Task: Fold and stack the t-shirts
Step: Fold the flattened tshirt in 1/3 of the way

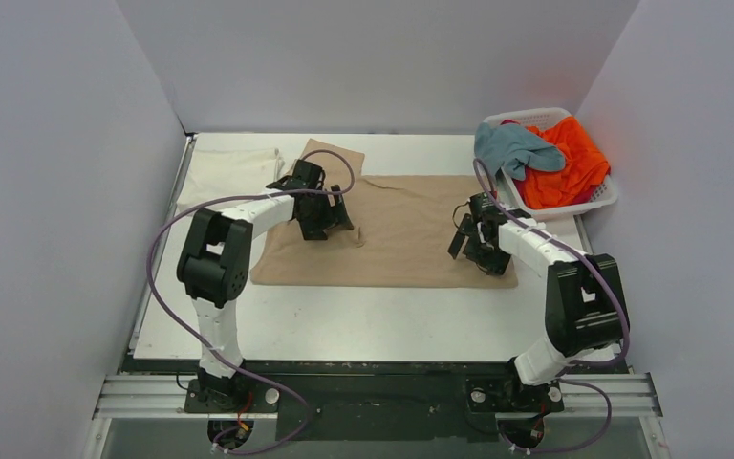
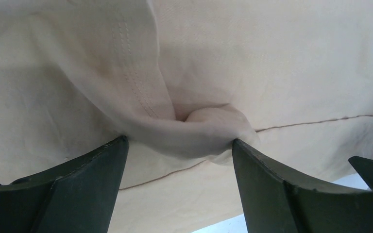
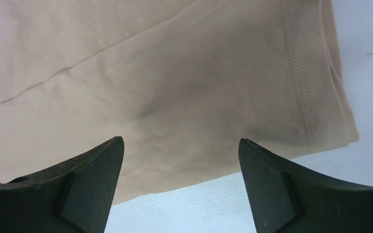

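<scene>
At the centre of the tabletop [image 1: 363,316] the tan t-shirt [image 1: 401,225] lies folded in half lengthwise, evidently laid out so that it can be folded further. Both arms are down on it.

The left fingers [image 1: 325,222] stand over the shirt's left part. In the left wrist view they are wide apart and straddle a raised ridge of cloth [image 2: 209,131], with a stitched seam running into it. The ridge sits between the tips, but the fingers are not closed on it and nothing is gripped. In my judgement this is a set-up for pinching that ridge.

The right fingers [image 1: 473,247] stand over the shirt's near right corner. The right wrist view shows them equally wide apart and holding nothing, with the stitched hem [image 3: 301,73] and bare tabletop just beyond. The placement suggests a matching grasp, so that both sides lift together and the fold stays square.

At far left a cream-white t-shirt [image 1: 229,172] lies flat. It appears folded and is probably the base of the stack.

At far right the basket [image 1: 540,115] holds the grey-blue t-shirt [image 1: 516,148], draped over its rim, and the orange t-shirt [image 1: 573,167]. Both are crumpled and awaiting their turn.

Assessment: an early stage, with the first fold of the tan shirt already made.
</scene>
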`<state>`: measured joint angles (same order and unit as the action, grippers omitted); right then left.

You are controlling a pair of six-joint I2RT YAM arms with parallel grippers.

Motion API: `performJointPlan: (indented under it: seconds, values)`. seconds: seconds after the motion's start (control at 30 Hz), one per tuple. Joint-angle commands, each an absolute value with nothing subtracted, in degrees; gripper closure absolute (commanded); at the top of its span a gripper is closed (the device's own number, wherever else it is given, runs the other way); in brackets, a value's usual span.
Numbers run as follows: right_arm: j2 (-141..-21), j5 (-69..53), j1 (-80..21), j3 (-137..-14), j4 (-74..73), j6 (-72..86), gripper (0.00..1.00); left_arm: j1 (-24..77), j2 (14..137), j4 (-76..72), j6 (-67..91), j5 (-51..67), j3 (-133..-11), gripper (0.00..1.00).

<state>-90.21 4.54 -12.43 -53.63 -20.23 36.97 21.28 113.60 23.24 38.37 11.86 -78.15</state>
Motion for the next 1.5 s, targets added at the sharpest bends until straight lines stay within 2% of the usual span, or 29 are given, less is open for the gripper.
performJointPlan:
  seconds: [0.0, 0.1, 0.3, 0.5, 0.63, 0.8, 0.93, 1.13, 1.33, 1.47]
  values:
    - [-92.7, 6.5, -12.3, -51.4, -21.9, 36.6, 0.18, 21.8, 117.4, 25.4, 37.9, 8.4, -80.3, 0.10]
    - [-91.9, 5.4, -12.3, -49.0, -21.9, 37.3, 0.18, 23.4, 116.8, 27.6, 38.9, 6.4, -77.9, 0.10]
    - [-86.1, 0.6, -12.5, -39.4, -21.8, 38.0, 0.18, 29.3, 109.4, 24.7, 43.8, 4.8, -64.1, 0.10]
    - [-73.4, -4.4, -12.8, -27.6, -24.3, 39.9, 0.18, 35.3, 98.0, 24.1, 51.4, 2.0, -48.0, 0.10]
    - [-62.8, -5.6, -13.1, -22.5, -29.3, 40.8, 0.18, 40.0, 88.3, 25.5, 56.9, -0.3, -41.5, 0.10]
    - [-51.8, -3.6, -13.2, -25.1, -34.6, 40.0, 0.18, 40.5, 78.3, 29.1, 57.7, -3.8, -42.0, 0.09]
    - [-50.4, -3.5, -13.5, -32.0, -36.6, 39.3, 0.18, 39.8, 74.2, 32.0, 54.9, -9.5, -46.6, 0.09]
    - [-52.3, -4.4, -19.7, -39.5, -34.1, 42.0, 0.18, 30.7, 73.4, 30.8, 50.7, -7.5, -49.9, 0.09]
    - [-61.6, -1.4, -33.6, -44.0, -24.9, 48.0, 0.19, 28.1, 78.4, 32.6, 44.2, -10.1, -55.3, 0.12]
    - [-66.6, -0.2, -37.3, -46.5, -23.6, 48.7, 0.19, 28.4, 82.3, 33.1, 34.8, -11.0, -57.1, 0.16]
